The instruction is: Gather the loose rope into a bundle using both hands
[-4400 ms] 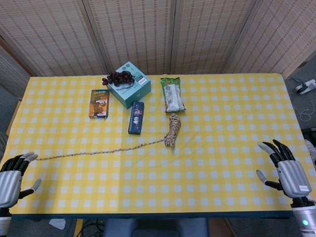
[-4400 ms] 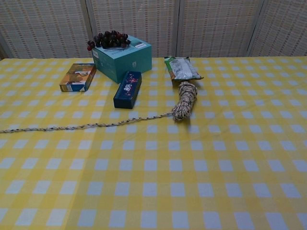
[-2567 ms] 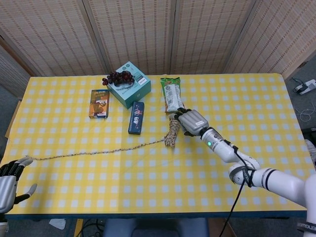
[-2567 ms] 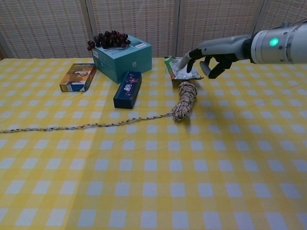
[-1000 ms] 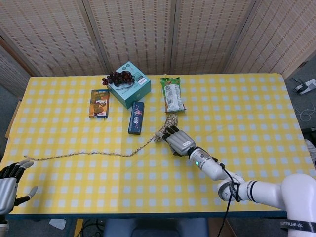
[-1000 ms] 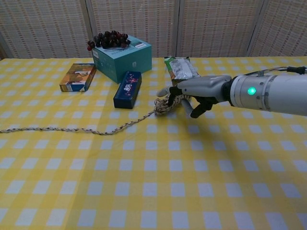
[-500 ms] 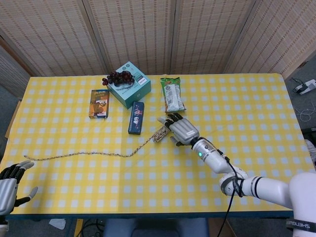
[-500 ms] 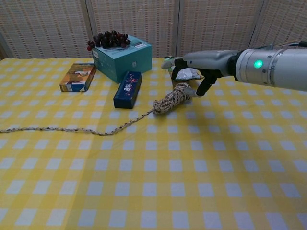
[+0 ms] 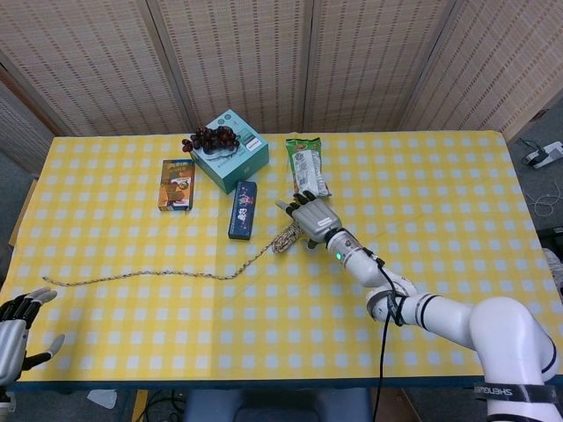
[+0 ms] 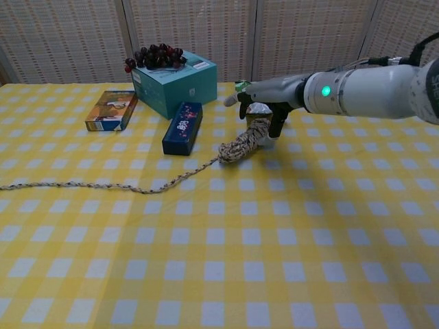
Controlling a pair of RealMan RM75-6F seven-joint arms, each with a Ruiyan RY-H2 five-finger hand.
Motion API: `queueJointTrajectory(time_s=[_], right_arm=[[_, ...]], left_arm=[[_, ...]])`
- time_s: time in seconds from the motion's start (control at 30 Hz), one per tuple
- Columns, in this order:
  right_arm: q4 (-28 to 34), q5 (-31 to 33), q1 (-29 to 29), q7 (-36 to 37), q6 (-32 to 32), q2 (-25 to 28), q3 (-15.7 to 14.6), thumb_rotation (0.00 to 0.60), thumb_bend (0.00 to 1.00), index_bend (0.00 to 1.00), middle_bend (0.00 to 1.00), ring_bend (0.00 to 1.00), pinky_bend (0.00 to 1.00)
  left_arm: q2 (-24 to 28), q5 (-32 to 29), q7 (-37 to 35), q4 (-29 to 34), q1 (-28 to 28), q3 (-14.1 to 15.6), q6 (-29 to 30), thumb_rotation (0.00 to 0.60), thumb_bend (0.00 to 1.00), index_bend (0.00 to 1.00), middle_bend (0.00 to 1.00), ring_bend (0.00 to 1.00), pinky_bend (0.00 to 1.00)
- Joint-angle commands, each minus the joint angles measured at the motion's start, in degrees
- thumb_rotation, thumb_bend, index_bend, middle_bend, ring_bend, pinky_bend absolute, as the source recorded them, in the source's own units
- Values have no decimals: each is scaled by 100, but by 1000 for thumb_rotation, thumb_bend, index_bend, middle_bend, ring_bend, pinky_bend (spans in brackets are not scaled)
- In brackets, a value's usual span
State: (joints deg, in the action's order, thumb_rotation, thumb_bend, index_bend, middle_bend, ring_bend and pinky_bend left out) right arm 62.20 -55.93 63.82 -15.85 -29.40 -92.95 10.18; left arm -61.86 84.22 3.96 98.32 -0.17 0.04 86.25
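The right hand hovers over the far end of the rope's bundle, fingers spread and holding nothing; in the head view it hides only that end of the bundle, and whether its fingertips touch the coils cannot be told. The rope trails from the bundle toward 8 o'clock across the table, its loose end lying near the left edge. The left hand sits at the 7 o'clock corner, cut off by the frame, fingers apart and released; the chest view does not show it. The snack bag at 12 o'clock of the bundle is largely hidden behind the right hand in the chest view. A teal box with grapes on it stands at 11 o'clock, with a dark blue box and an orange box nearby. The table wears a yellow checked cloth; woven screens close off the room behind
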Motion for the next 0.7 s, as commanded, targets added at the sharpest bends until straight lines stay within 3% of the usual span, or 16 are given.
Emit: queueJointTrajectory(time_s=[0.03, 0.33, 0.57, 0.7], right_arm=[[-284, 200, 144, -159, 181, -173, -105, 600, 252, 0, 201, 0, 0], [-267, 594, 115, -331, 168, -105, -304, 600, 256, 0, 229, 0, 0], [1230, 613, -365, -101, -262, 854, -437, 600, 282, 0, 256, 0, 0], [1353, 627, -429, -183, -510, 930, -493, 600, 282, 19, 260, 0, 0]], left_arm=[[2, -1, -21, -16, 16, 12, 6, 600, 280, 258, 190, 154, 138], [3, 9, -102, -75, 47, 19, 31, 600, 280, 258, 190, 154, 136], [-34, 6, -161, -135, 30, 9, -12, 600, 280, 258, 190, 154, 133], [-48, 60, -116, -86, -6, -3, -23, 600, 280, 258, 190, 153, 133]])
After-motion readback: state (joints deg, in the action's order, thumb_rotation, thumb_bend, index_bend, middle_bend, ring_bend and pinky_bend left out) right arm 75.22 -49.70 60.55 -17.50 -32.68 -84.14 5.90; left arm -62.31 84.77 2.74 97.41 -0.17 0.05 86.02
